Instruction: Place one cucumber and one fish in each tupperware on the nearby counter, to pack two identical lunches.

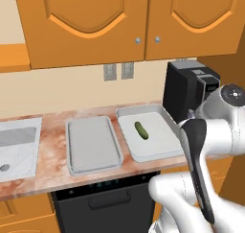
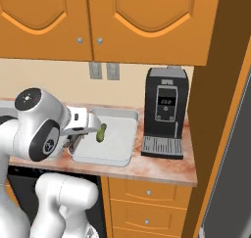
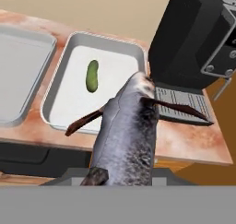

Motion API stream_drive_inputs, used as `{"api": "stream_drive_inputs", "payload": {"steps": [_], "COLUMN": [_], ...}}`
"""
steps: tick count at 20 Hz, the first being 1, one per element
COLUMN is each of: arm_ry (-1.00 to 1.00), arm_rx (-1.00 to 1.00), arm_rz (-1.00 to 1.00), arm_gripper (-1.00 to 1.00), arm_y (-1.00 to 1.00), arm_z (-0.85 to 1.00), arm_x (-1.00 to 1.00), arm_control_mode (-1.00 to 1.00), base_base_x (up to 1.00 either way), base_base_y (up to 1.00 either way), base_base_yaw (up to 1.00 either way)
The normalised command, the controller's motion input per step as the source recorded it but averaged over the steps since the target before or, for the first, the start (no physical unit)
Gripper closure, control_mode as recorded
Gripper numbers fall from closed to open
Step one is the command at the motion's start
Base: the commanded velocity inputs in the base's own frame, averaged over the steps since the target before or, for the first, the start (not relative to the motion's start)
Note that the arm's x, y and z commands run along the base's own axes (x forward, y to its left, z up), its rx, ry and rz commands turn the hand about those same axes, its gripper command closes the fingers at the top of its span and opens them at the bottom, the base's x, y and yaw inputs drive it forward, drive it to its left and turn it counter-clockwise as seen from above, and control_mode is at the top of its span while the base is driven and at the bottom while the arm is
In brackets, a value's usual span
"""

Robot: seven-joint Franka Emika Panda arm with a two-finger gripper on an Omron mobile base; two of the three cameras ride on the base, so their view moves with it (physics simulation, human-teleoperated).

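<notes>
right tupperware holds one cucumber; left tupperware seemingly bare

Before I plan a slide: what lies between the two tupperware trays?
Left base view: just a narrow bare counter strip separates the empty tupperware from the one holding the cucumber.

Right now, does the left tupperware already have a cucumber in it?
No, the left tupperware holds nothing, and the one cucumber in view lies in the right tupperware.
</notes>
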Motion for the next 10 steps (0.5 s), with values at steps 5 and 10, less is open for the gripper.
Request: {"api": "stream_drive_inputs", "payload": {"steps": [5,10], "arm_ry": [0.0,0.0], "arm_rx": [0.0,0.0], "arm_rz": [0.0,0.0], "arm_gripper": [1.0,1.0], "arm_y": [0.0,0.0], "arm_z": [-0.73,-0.62], "arm_x": [0.8,0.75], "arm_control_mode": [-1.0,-1.0], "base_base_x": [0.0,0.0], "base_base_y": [0.0,0.0], "base_base_yaw": [0.0,0.0]}}
